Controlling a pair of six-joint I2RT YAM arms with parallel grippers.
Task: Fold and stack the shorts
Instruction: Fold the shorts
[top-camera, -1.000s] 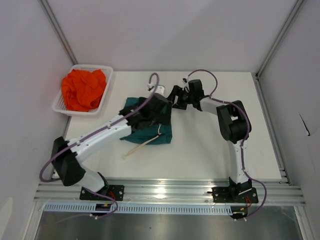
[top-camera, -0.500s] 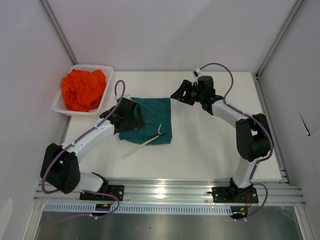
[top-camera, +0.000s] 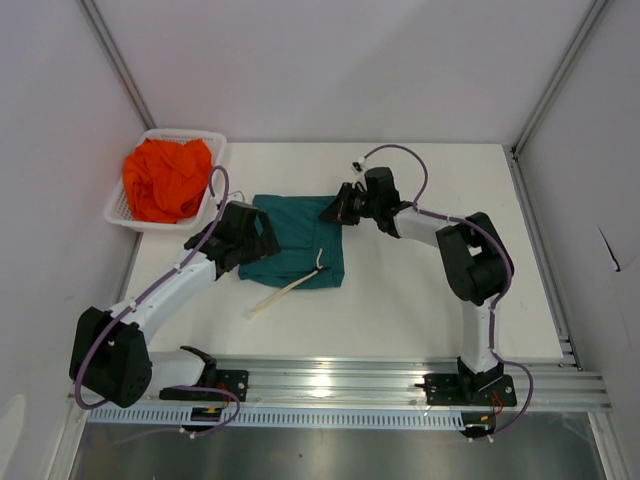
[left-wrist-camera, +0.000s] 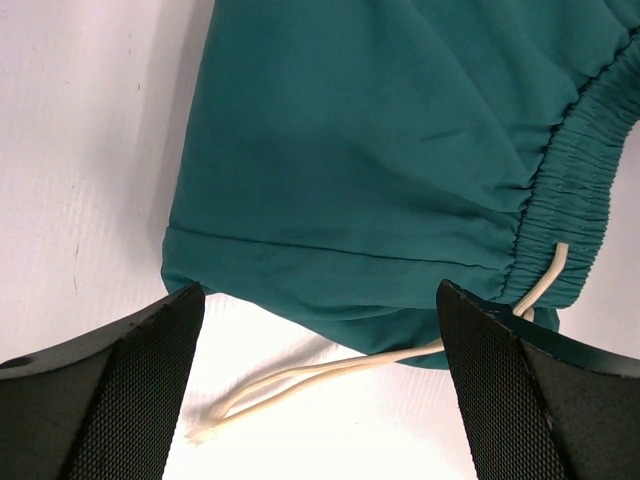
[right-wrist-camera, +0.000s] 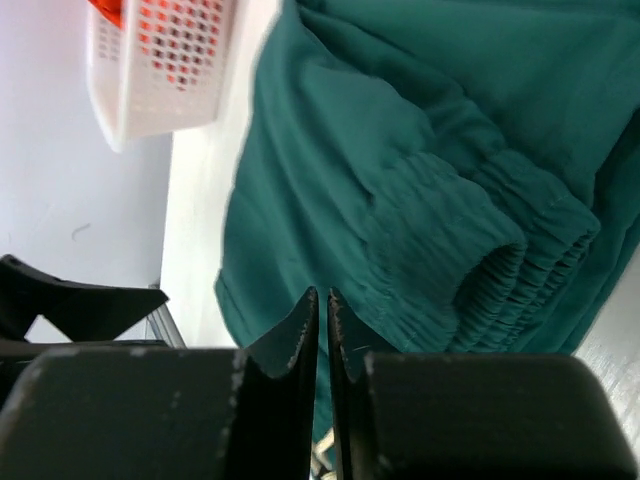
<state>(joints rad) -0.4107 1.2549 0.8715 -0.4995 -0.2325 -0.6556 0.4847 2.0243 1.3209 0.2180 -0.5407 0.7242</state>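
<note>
White counter (top-camera: 420, 280) is carrying the teal shorts (top-camera: 300, 245) lying folded mid-surface, left fingers (left-wrist-camera: 130, 390) hovering wide apart over their left edge, right fingers (right-wrist-camera: 280, 350) pressing together at the far waistband corner, while the orange shorts (top-camera: 165, 180) are sitting bunched in the basket (top-camera: 215, 170), unfolded, unstacked.

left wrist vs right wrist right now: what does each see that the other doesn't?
Left wrist only: the left gripper wide open. Right wrist only: the white basket, and the right gripper shut by the fabric. Both: the teal shorts, their elastic waistband, the white drawstring and the table.
</note>
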